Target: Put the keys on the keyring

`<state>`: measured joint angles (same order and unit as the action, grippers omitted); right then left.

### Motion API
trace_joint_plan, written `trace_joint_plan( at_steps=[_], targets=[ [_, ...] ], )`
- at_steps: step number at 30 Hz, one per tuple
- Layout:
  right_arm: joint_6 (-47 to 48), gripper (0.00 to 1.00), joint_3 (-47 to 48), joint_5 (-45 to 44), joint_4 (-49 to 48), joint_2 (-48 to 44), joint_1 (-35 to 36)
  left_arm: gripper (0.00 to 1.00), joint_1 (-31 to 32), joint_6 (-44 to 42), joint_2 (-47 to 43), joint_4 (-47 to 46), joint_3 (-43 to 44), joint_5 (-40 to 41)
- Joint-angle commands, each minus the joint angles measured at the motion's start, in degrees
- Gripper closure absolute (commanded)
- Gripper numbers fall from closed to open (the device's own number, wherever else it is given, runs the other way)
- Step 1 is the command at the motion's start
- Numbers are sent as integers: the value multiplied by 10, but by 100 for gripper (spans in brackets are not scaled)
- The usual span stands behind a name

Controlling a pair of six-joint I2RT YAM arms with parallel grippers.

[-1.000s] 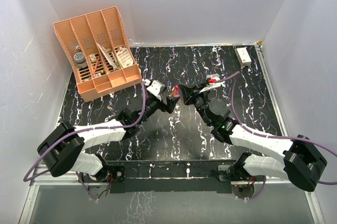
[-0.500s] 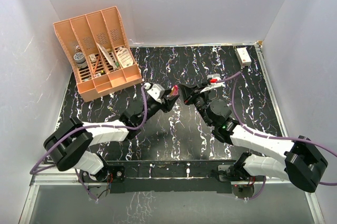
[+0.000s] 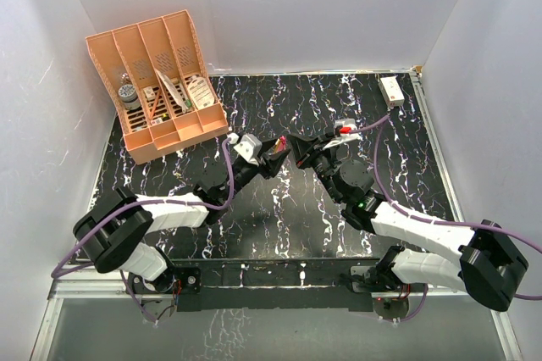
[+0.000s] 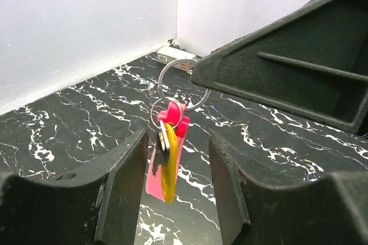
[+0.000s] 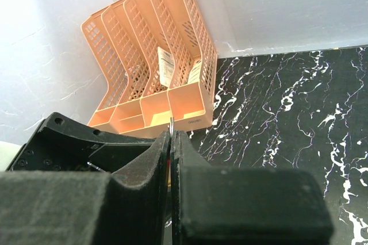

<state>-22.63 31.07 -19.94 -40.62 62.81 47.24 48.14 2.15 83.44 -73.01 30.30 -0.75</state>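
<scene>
The keyring hangs in the air over the table's middle. In the left wrist view its thin metal ring [image 4: 183, 83] carries the pinkish-red strap fob [image 4: 150, 176], and the yellow-gold key [image 4: 167, 170] hangs against the fob. My right gripper [image 5: 171, 141] is shut on the ring's edge [image 5: 172, 125]; its black body [image 4: 287, 78] fills the upper right of the left wrist view. My left gripper [image 4: 178, 159] is open, with a finger on each side of the fob and key, touching neither. From above, both grippers meet tip to tip around the fob [image 3: 284, 150].
An orange slotted file organizer [image 3: 161, 81] with papers and small items stands at the back left, also in the right wrist view [image 5: 155, 55]. A small white box [image 3: 391, 91] lies at the back right corner, by the wall [image 4: 175, 58]. White walls enclose the black marbled table [image 3: 279, 217].
My left arm has shifted its elbow and wrist a little, keeping the gripper at the fob. The right arm has hardly moved and still holds the ring.
</scene>
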Motion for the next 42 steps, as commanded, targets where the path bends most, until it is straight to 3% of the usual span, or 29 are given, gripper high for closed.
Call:
trace_joint_plan(
  at_steps=[1, 22, 34, 42],
  targets=[
    [-3, 100, 12, 4, -39, -13, 2, 55, 2, -3, 9, -57, 7, -17],
    [-5, 100, 10, 6, -42, -10, 2, 64, 2, -13, 34, -119, 10, -40],
    [-5, 100, 10, 3, -48, -8, 2, 99, 2, -6, 39, -130, 11, -50],
    [-4, 100, 12, 5, -58, 0, 2, 100, 2, 12, 45, -124, 13, -71]
  ],
)
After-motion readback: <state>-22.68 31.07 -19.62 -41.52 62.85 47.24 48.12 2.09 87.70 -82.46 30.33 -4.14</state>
